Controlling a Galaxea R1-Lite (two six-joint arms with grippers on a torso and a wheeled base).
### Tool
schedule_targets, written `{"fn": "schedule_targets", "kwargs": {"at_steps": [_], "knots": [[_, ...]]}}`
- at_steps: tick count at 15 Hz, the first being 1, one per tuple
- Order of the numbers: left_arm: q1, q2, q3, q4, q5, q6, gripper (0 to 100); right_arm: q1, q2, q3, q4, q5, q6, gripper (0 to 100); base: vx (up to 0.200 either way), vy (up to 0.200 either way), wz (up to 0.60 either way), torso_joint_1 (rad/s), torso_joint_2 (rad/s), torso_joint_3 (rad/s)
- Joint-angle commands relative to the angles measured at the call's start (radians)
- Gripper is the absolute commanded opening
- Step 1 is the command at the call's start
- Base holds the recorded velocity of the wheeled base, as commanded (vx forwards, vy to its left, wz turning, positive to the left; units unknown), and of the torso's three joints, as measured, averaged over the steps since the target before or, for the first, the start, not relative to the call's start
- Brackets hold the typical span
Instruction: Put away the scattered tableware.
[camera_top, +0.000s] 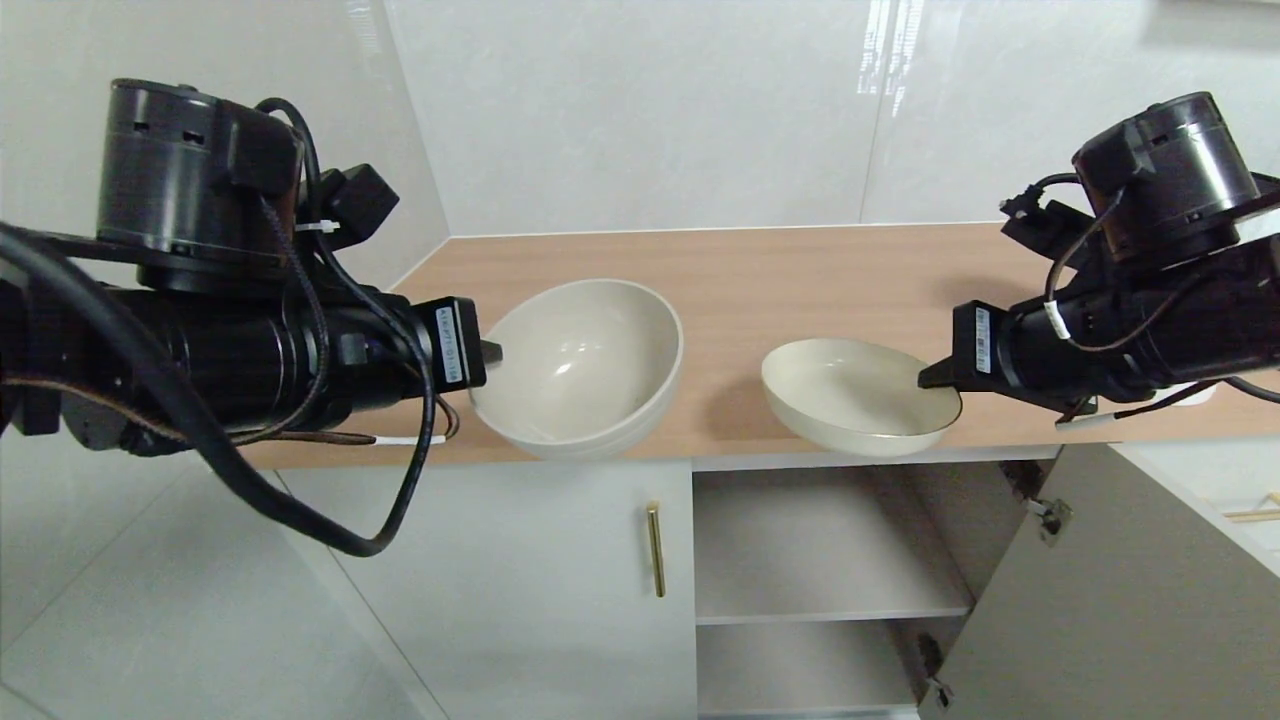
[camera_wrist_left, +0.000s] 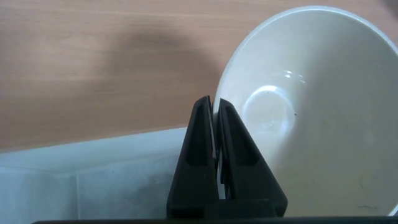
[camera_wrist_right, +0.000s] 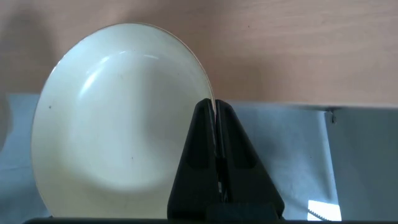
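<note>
Left wrist view: the left gripper is pinched shut on the rim of the bowl, one finger inside and one outside. The right gripper clamps the rim of the plate the same way. Both dishes hang tilted at the front edge of the desk, the plate above the shelf of the open cabinet. They look rigid, glossy and slick, and probably chip easily. The deep bowl likely levers hard against an edge pinch. The rim is the only handy hold, so a firm grip and a gentle set-down seem wise.
</note>
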Motion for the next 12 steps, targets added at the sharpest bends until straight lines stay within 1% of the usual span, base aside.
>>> {"fn": "schedule_targets", "kwargs": {"at_steps": [1,2,10,12], "knots": [[-0.004,-0.006,0.004,0.000,-0.001,0.000,0,0.000,-0.049,0.046,-0.003,0.015,-0.003,0,-0.200,0.000,0.00,0.002,0.00,0.002],[-0.007,-0.006,0.006,0.000,-0.001,0.001,0,0.000,-0.048,0.047,-0.003,0.015,-0.003,0,-0.200,0.000,0.00,0.027,0.01,0.002],[-0.011,-0.008,0.018,0.002,-0.002,0.007,0,0.002,-0.031,0.075,-0.021,0.015,-0.025,0,0.000,0.000,0.00,0.000,0.00,0.000],[-0.014,-0.010,0.018,0.002,-0.002,0.009,0,0.002,-0.026,0.082,-0.021,0.015,-0.028,0,0.000,0.000,0.00,-0.080,0.20,0.132]]}}
